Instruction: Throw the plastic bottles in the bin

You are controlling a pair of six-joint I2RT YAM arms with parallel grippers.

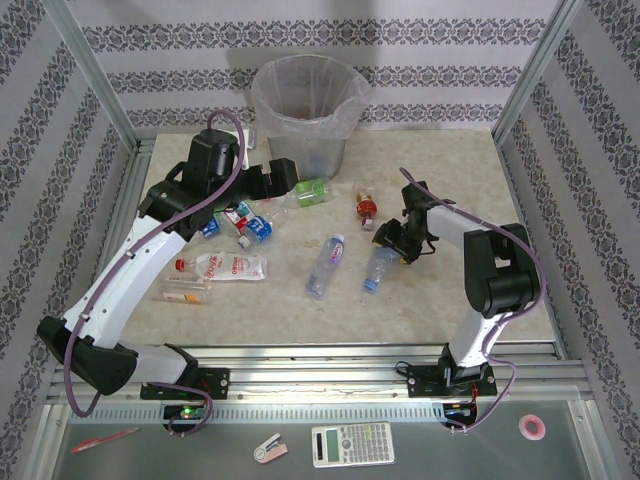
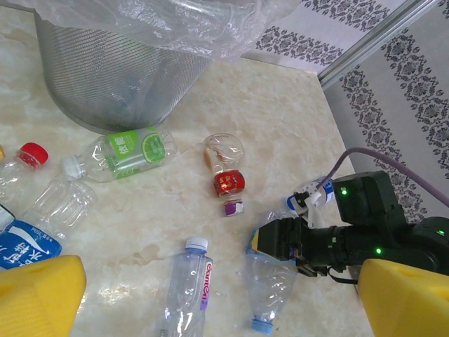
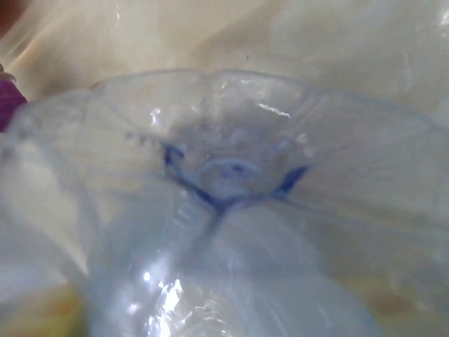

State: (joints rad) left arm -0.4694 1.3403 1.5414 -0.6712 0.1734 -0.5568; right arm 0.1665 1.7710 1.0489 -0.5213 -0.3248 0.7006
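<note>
Bottles [image 1: 225, 266] lie all over the table [image 1: 450, 170], and one sits between my right jaws.

My right gripper [image 1: 388, 240] has its jaws around the bottom end of a clear bottle [image 2: 270, 288] with a blue cap. I cannot tell if they squeeze it tight yet. That bottle lies flat on the table. My left gripper [image 1: 285, 182] is wide apart and holds nothing. A green bottle [image 1: 312, 191] lies just beside it, and the bin [image 1: 300, 130] stands close behind it. From my right gripper the bin is far off, up and to the left. Many bottles lie around both grippers, so I think most of the job is left. I cannot tell what is inside the bin.
</note>
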